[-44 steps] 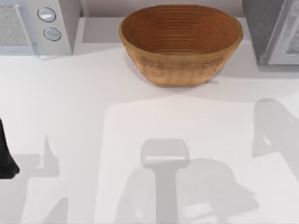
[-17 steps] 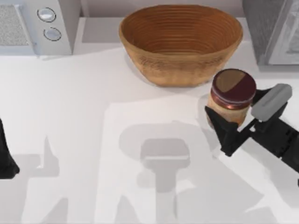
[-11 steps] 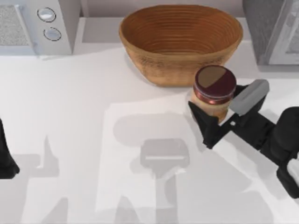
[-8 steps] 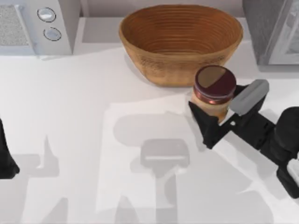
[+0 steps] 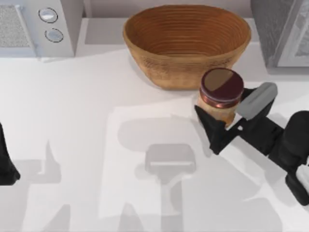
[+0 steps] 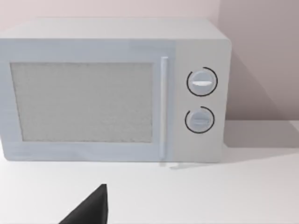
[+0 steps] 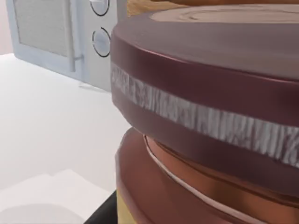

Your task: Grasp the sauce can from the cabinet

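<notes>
1. My right gripper (image 5: 223,116) holds the sauce can (image 5: 221,94), jaws clamped on its body, right of centre, just near the woven bowl (image 5: 186,43).
2. It is probably rigid, smooth, fairly light; gripping mid-body below the rim suits it.
3. My left gripper (image 5: 6,169) sits parked at the worktop's (image 5: 87,106) left edge.

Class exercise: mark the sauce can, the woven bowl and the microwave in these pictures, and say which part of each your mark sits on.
sauce can (image 5: 221,85): top view, on its two-tone lid.
woven bowl (image 5: 186,35): top view, on its ribbed inside wall.
microwave (image 6: 81,101): left wrist view, on its door window.
</notes>
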You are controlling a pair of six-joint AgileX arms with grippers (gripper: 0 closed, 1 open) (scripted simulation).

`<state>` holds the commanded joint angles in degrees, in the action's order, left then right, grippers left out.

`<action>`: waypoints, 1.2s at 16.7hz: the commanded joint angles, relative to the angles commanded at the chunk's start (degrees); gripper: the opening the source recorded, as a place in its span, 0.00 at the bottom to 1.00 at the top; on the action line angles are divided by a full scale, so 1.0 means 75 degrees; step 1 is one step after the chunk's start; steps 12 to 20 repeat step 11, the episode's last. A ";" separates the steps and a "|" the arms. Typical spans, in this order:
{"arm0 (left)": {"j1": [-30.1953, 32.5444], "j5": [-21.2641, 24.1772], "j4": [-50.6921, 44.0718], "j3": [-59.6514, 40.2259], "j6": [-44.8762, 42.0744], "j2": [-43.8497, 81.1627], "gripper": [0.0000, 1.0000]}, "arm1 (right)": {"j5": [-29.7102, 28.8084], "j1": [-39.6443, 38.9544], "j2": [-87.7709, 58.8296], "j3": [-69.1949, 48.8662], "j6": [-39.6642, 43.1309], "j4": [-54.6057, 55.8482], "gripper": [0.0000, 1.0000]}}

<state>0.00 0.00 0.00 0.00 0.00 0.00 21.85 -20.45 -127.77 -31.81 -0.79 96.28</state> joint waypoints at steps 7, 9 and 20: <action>0.0000 0.0000 0.0000 0.0000 0.0000 0.0000 1.00 | 0.0000 0.0000 0.0000 0.0000 0.0000 0.0000 1.00; 0.0000 0.0000 0.0000 0.0000 0.0000 0.0000 1.00 | 0.0000 0.0000 0.0000 0.0000 0.0000 0.0000 1.00; 0.0000 0.0000 0.0000 0.0000 0.0000 0.0000 1.00 | 0.0000 0.0000 0.0000 0.0000 0.0000 0.0000 1.00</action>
